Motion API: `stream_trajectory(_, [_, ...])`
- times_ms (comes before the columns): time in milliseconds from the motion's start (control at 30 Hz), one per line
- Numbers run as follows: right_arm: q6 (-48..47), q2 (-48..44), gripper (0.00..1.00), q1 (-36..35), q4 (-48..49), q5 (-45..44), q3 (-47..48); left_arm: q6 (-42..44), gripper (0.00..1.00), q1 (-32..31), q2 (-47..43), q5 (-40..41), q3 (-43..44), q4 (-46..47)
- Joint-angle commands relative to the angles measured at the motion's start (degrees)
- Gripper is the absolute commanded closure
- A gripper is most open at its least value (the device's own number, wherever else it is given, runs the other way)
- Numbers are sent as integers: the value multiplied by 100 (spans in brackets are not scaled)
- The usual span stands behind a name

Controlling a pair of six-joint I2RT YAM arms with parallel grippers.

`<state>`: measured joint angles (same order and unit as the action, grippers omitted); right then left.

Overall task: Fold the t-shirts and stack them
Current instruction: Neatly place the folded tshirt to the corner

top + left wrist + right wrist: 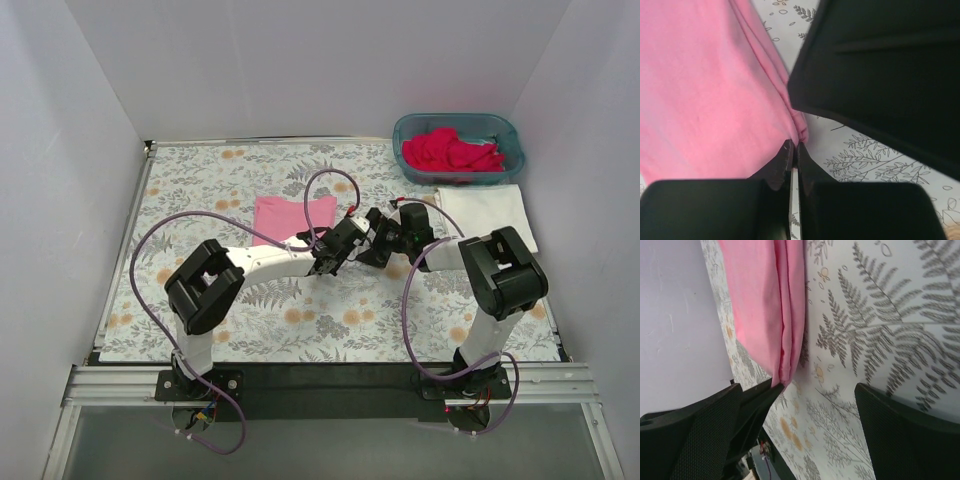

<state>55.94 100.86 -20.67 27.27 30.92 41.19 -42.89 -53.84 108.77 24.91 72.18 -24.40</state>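
A light pink t-shirt (pixel 293 218), folded into a rectangle, lies on the floral cloth (pixel 200 190) at centre. My left gripper (pixel 333 250) is at its near right corner, shut, with the tips pinching that corner (pixel 802 133). The shirt fills the upper left of the left wrist view (pixel 700 90). My right gripper (pixel 378 240) is just right of the left one, open wide and empty (pixel 799 395), with the pink shirt (pixel 765 300) ahead of it. A white folded t-shirt (pixel 487 210) lies at the right. Deep pink-red t-shirts (pixel 452 150) are piled in the basket.
The teal plastic basket (pixel 510 135) stands at the back right corner, just behind the white shirt. White walls close in the table on three sides. Purple cables loop over both arms. The right gripper's black finger (pixel 880 75) fills the upper right of the left wrist view.
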Motion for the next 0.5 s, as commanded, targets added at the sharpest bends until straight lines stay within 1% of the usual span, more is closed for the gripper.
stream_trajectory(0, [434, 311, 15, -244, 411, -524, 223, -149, 100, -3, -637, -100, 261, -117])
stream_trajectory(233, [769, 716, 14, -491, 587, -560, 407, -281, 100, 67, -805, -196, 279, -144])
stream_trajectory(467, [892, 970, 16, -623, 648, -674, 679, -474, 100, 67, -638, -530, 586, -231])
